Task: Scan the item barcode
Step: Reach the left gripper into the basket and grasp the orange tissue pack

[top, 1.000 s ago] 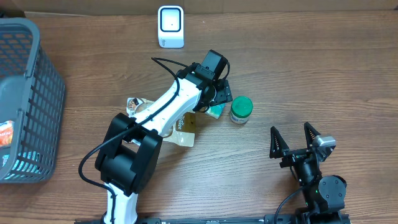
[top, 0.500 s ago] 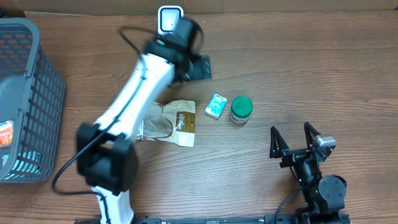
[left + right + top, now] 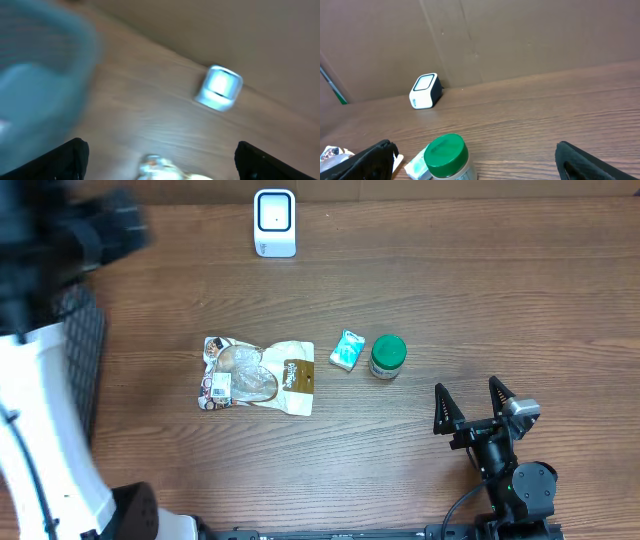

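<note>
Three items lie mid-table: a clear-and-tan pouch (image 3: 258, 375), a small teal box (image 3: 348, 351) and a green-lidded jar (image 3: 387, 357). The white scanner (image 3: 274, 222) stands at the back edge. My left gripper (image 3: 105, 235) is a dark blur at the far left, high above the basket. In the blurred left wrist view it (image 3: 160, 145) is open and empty, with the scanner (image 3: 218, 87) ahead. My right gripper (image 3: 470, 408) rests open near the front right, with nothing between its fingers. The jar (image 3: 445, 155) sits ahead of it in the right wrist view.
A grey mesh basket (image 3: 88, 370) stands at the left edge, mostly hidden by my white left arm (image 3: 40, 430). A brown cardboard wall (image 3: 520, 40) runs along the back of the table.
My left arm swung from the items in the middle, past the scanner, to the far left above the basket. The pouch is now uncovered. The right arm has not moved.
</note>
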Tool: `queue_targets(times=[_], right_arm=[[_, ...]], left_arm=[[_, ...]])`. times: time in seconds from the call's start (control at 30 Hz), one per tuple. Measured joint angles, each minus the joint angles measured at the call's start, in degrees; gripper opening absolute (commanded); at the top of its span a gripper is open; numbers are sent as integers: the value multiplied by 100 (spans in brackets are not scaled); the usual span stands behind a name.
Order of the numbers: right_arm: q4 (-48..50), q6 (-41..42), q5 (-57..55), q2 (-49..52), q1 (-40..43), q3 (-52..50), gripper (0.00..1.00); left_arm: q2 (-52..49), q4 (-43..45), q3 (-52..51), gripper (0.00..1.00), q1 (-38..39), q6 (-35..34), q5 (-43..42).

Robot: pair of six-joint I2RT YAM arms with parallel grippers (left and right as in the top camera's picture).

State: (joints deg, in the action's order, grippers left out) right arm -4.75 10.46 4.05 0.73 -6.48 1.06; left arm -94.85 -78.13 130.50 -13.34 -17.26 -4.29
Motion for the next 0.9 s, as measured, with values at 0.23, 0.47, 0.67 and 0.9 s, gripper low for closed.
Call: queue_targets(times=[0.23, 0.47, 0.67, 0.9], right_arm=[[-2, 0, -2, 0, 0, 0, 100], [0, 0, -2, 0, 0, 0, 100], [0, -2, 0, 0, 0, 0, 100], [2, 0, -4, 0, 0, 0, 100]], left_arm=[[-221, -118, -249, 91, -1805, 387, 33], [-306, 748, -1364, 90, -2581, 437, 361], [-350, 1836, -2675, 91, -2640, 444, 955], [-531, 3067, -3882, 81, -2640, 1268, 1263]])
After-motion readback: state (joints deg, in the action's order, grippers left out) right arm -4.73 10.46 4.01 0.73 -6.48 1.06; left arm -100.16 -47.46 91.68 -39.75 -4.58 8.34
